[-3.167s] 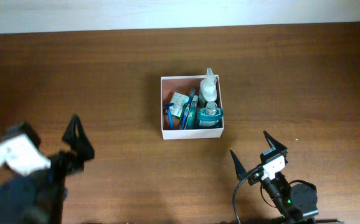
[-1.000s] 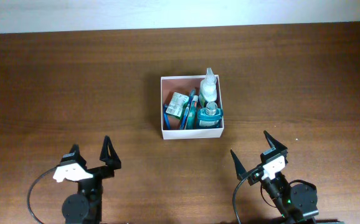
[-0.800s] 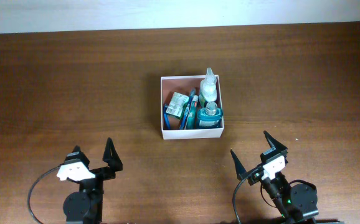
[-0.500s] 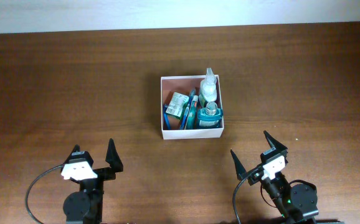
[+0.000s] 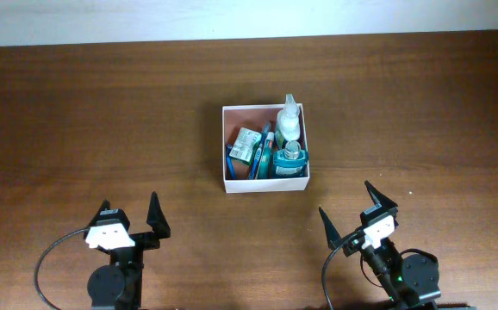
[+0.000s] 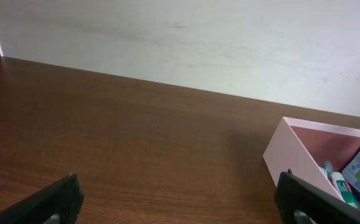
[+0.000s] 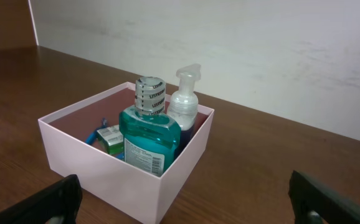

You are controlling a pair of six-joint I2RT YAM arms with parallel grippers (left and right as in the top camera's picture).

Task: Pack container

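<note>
The container (image 5: 228, 184), a square white-walled box with a reddish-brown inside, sits mid-table and holds a teal mouthwash bottle (image 5: 290, 158), a white pump bottle (image 5: 289, 121), a green-and-white packet (image 5: 247, 142) and blue items. It also shows in the right wrist view (image 7: 105, 168) and at the right of the left wrist view (image 6: 290, 147). My left gripper (image 5: 131, 217) is open and empty at the near left, well short of the box. My right gripper (image 5: 351, 212) is open and empty at the near right, facing the box.
A pale wall (image 6: 186, 37) runs along the table's far edge. Bare brown wood (image 5: 102, 112) surrounds the box on all sides. Black cables loop beside both arm bases at the front edge.
My left arm has pulled back from a raised, blurred pose to a rest pose at the near left, then settled. The right arm and the box have not moved.
</note>
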